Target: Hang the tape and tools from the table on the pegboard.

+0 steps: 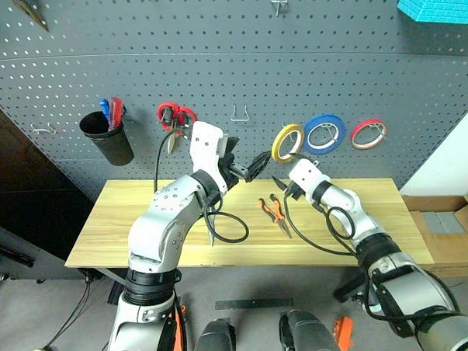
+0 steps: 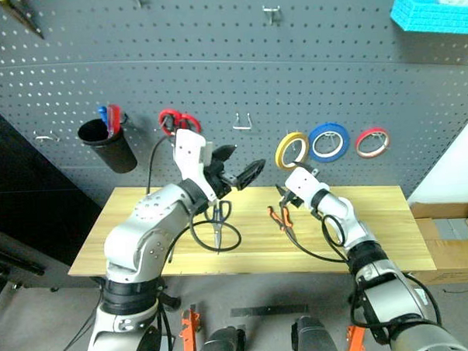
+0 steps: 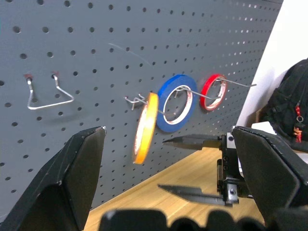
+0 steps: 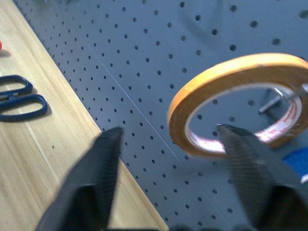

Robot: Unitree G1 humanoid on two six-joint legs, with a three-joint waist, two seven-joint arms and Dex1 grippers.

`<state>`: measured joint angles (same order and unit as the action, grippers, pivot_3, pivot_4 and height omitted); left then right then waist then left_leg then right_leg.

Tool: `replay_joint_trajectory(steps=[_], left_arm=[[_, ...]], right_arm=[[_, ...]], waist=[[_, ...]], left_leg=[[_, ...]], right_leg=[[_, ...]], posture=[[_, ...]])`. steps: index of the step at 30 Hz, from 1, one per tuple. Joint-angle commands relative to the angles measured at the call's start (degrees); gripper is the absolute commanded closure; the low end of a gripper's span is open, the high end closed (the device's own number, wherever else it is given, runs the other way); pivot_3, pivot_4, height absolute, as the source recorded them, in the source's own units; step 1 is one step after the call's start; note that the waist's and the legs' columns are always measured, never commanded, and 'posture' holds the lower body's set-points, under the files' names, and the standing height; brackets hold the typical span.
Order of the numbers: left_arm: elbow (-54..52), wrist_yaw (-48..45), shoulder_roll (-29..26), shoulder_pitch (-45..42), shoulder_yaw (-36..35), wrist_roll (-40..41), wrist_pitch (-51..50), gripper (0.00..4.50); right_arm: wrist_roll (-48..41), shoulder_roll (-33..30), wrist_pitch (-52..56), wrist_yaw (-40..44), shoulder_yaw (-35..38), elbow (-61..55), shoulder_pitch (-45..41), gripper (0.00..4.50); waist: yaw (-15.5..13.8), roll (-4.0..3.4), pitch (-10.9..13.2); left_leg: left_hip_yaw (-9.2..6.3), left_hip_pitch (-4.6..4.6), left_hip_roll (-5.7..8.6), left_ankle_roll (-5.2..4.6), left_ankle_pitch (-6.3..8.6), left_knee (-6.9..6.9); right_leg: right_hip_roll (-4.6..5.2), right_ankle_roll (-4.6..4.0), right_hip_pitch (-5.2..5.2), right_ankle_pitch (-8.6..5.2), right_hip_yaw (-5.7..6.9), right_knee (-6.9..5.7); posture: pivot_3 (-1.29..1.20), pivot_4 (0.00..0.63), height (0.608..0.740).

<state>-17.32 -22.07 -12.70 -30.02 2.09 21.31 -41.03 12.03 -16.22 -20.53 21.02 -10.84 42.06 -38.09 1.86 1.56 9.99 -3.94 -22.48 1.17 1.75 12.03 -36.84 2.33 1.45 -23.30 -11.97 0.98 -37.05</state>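
Observation:
The yellow tape [image 1: 287,142] hangs on a metal hook of the dark grey pegboard [image 1: 214,67], just left of a blue ring. My right gripper [image 1: 287,173] is open right below and in front of the tape, its fingers [image 3: 192,142] spread and holding nothing. My left gripper [image 1: 245,155] is open too and empty, raised over the table [image 1: 127,219] and pointing at the tape. Orange-and-black pliers [image 1: 276,212] lie on the wood between my arms. Blue-handled scissors [image 2: 222,211] lie beside them under my left forearm. A dark long-nosed tool [image 1: 33,12] hangs at the board's top left.
On the board hang a blue ring [image 1: 324,133], a red ring [image 1: 368,133], red-handled scissors [image 1: 175,116], a black cup [image 1: 108,138] with pens and an empty wire hook [image 1: 240,113]. A turquoise box [image 1: 436,2] sits top right. Cardboard boxes [image 1: 454,228] stand right of the table.

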Motion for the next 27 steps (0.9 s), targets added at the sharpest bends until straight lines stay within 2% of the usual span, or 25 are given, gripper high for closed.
replay_joint_trajectory(steps=[1, 4, 8, 12, 17, 22, 27], left_arm=[[-1.56, -0.09, 0.1, -0.52, 0.49, 0.07, 1.02, 0.0], [-3.24, 0.74, 0.43, 2.08, 1.27, 0.05, 0.17, 0.0], [-5.74, 1.94, 0.24, 9.09, 3.44, -1.04, -0.09, 0.0], [-6.02, 1.59, -2.11, 17.89, 5.89, -3.58, 1.85, 0.0], [-5.98, 1.24, -4.08, 24.04, 6.73, -5.47, 3.37, 0.0], [-5.22, 1.12, -6.28, 25.18, 8.1, -8.93, 4.36, 0.0], [-5.3, 0.62, -6.95, 25.17, 7.43, -9.29, 4.78, 0.0]], right_arm=[[-1.97, -1.27, 3.28, 0.44, 2.02, -8.44, 3.83, 0.01], [-3.69, -1.78, 11.26, 1.61, 3.16, -17.45, 9.64, 0.01], [-6.87, -1.86, 27.74, 5.34, 3.31, -32.07, 16.17, 0.01], [-9.24, 0.24, 46.36, 6.24, 3.25, -39.66, 16.35, 0.01], [-10.12, 4.2, 59.87, 4.56, 2.82, -37.87, 9.82, 0.01], [-11.52, 8.76, 67.64, 1.17, 5.0, -30.81, 3.18, 0.01], [-12.81, 11.82, 72.61, -1.09, 6.27, -24.81, -1.55, 0.01]], waist=[[-0.01, 0.0, 0.0], [-0.03, 0.01, 0.01], [0.08, -0.01, 0.24], [0.4, -0.12, 1.15], [0.41, -0.29, 3.43], [0.01, -0.39, 4.43], [-0.15, -0.36, 5.54]], left_leg=[[0.02, 0.01, 0.0, 0.0, 0.0, 0.0], [0.07, 0.03, -0.01, -0.02, 0.01, 0.0], [0.22, 0.11, -0.09, -0.12, 0.08, 0.09], [0.62, 0.34, -0.76, -0.19, 0.13, 0.09], [0.67, 0.37, -1.31, -0.18, 0.13, 0.06], [1.05, -0.46, -1.39, -0.2, 0.11, -0.01], [1.19, -0.67, -1.37, -0.48, 0.29, 0.19]], right_leg=[[0.0, 0.0, 0.0, 0.0, -0.03, 0.0], [-0.01, 0.0, 0.0, -0.01, -0.09, 0.01], [-0.03, -0.22, -0.02, -0.15, -0.26, 0.03], [-0.24, -0.36, -0.04, -0.22, -0.38, 0.0], [-0.27, -0.42, -0.2, -0.26, -0.39, -0.01], [-0.52, -0.45, -0.87, -0.21, -0.35, -0.07], [-0.63, -0.32, -1.08, -0.07, -0.4, 0.05]], posture=[[-0.04, 0.095, 0.74], [-0.04, 0.123, 0.74], [-0.05, 0.169, 0.74], [-0.05, 0.221, 0.74], [-0.04, 0.271, 0.74], [-0.02, 0.307, 0.74], [-0.02, 0.328, 0.74]])
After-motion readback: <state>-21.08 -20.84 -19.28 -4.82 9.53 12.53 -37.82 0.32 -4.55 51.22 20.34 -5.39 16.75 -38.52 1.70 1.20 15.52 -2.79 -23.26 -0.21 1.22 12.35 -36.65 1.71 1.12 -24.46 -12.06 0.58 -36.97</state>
